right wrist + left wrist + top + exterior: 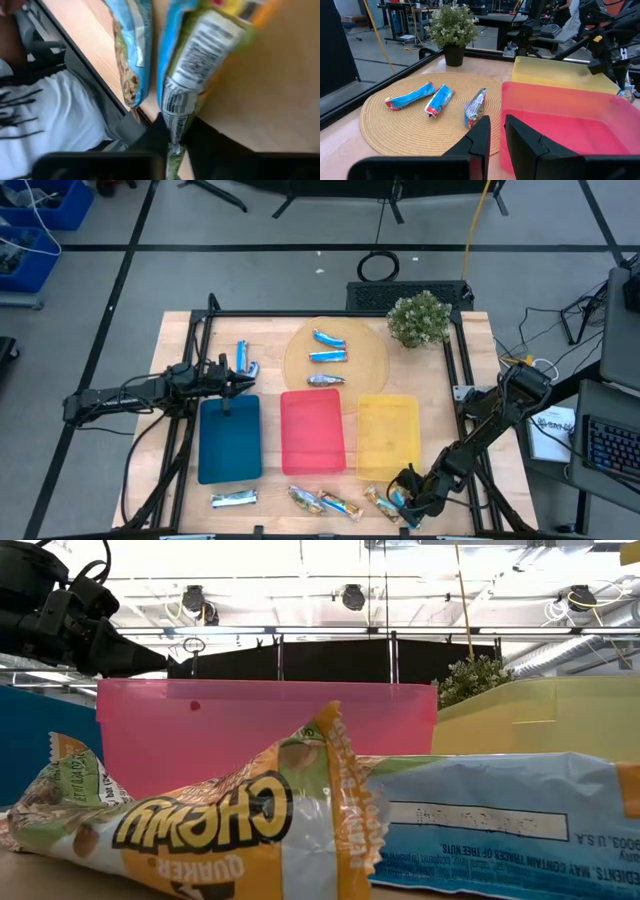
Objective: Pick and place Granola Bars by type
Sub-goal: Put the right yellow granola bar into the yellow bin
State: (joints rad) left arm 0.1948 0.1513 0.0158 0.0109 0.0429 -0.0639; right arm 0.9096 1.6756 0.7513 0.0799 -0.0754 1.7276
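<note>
Three blue-wrapped granola bars (328, 356) lie on the round woven disc (368, 362); the left wrist view shows them (438, 100) too. Two more bars (243, 360) lie left of the disc. Several bars (320, 501) lie along the near edge, with a silver-blue one (234, 498) at the left. My right gripper (405, 504) is at the rightmost of them, shut on a bar (200, 55). My left gripper (240, 383) hovers over the blue tray's (230, 445) far edge. It holds nothing, and only a narrow slit shows between its fingers (480, 140). My right gripper (172, 147) pinches the end of a green, white and yellow wrapped bar, at the crimped end by the barcode (175, 107), between its two fingers. The bar runs straight on from the fingers. I cannot tell whether it is lifted clear of the table.
Blue, red (313, 435) and yellow (388, 435) trays stand side by side mid-table. A potted plant (418, 318) stands at the far right corner. A blue bar (132, 50) lies beside the held one near the table's edge. A person in a white shirt (45, 115) is just beyond that edge.
</note>
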